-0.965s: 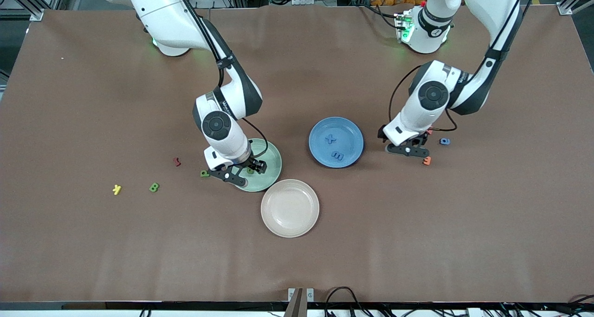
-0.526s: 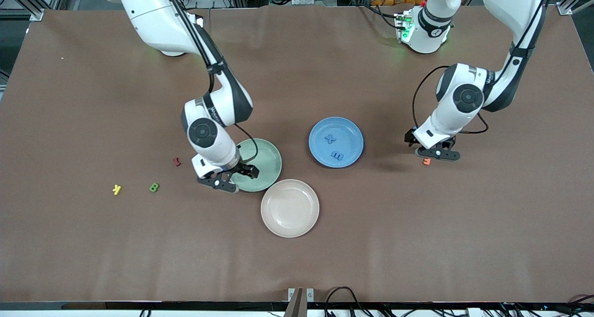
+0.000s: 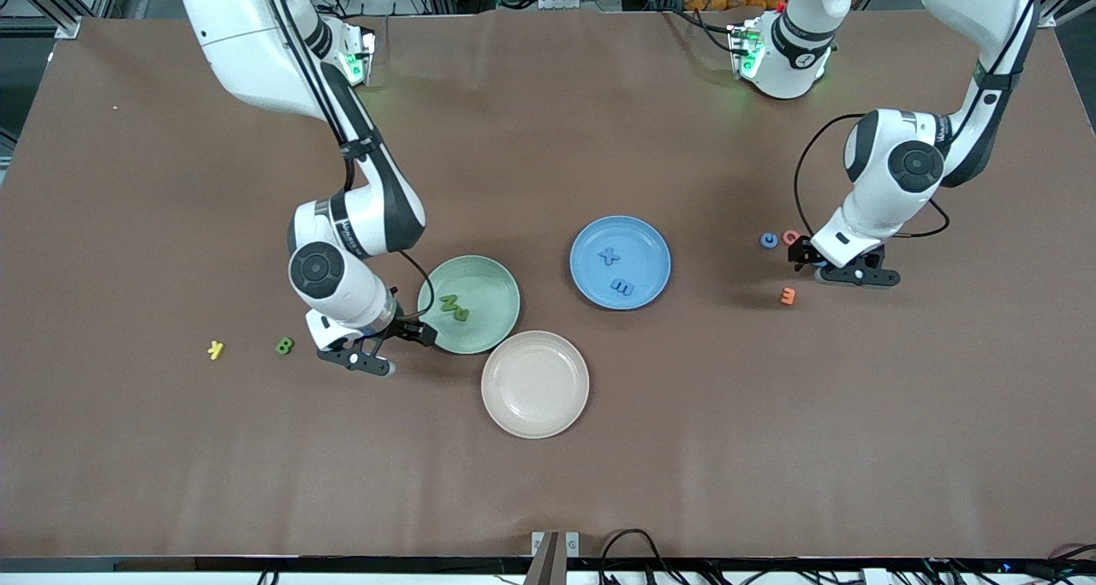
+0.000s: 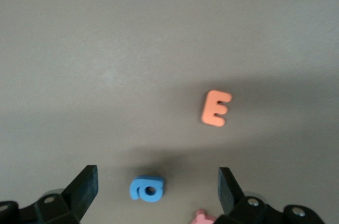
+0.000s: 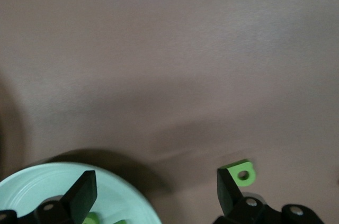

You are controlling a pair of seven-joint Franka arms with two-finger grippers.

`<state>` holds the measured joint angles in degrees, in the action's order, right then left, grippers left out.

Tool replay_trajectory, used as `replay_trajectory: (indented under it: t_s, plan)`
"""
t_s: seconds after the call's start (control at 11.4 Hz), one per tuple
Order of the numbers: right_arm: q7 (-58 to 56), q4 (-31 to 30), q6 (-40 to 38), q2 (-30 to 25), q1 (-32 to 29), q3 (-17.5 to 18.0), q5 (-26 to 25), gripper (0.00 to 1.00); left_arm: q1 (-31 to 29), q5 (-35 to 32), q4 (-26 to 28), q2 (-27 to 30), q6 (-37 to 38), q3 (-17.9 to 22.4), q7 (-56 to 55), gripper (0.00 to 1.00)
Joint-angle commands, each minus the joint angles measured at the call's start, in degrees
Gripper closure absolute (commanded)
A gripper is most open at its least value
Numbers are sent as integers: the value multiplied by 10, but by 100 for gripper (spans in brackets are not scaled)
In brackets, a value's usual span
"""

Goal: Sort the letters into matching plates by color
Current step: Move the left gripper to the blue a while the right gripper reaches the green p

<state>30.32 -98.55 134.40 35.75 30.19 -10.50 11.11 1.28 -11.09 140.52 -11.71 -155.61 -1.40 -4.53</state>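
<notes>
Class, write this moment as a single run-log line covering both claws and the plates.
left claw: open, over blue letter | right claw: open, beside green plate | green plate: two green letters | blue plate: two

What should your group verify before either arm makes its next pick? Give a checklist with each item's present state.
1. Left gripper open: ok.
2. Blue letter between its fingers: ok.
3. Right gripper open: ok.
4. Green letter centred between its fingers: not ok, it lies by one finger.
5. Blue plate has room: ok, two letters inside.
6. Green plate has room: ok.
</notes>
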Motion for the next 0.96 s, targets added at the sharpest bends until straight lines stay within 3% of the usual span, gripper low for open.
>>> replay_trajectory:
  t_s: [0.0,0.18,0.44,0.88]
  plan:
    - [11,-6,-16,-22,-29,0,-5,0,1,-10,48,11,-62,10,3,10]
    - [6,-11,-16,-28,-39,-13,-5,0,1,-10,63,1,-93,15,4,10]
    - [3,-11,-8,-28,-50,-24,-8,0,0,-10,64,0,-94,24,14,20]
    - [-10,-12,-8,-29,-57,-29,-10,0,-4,-10,63,-14,-113,51,71,29]
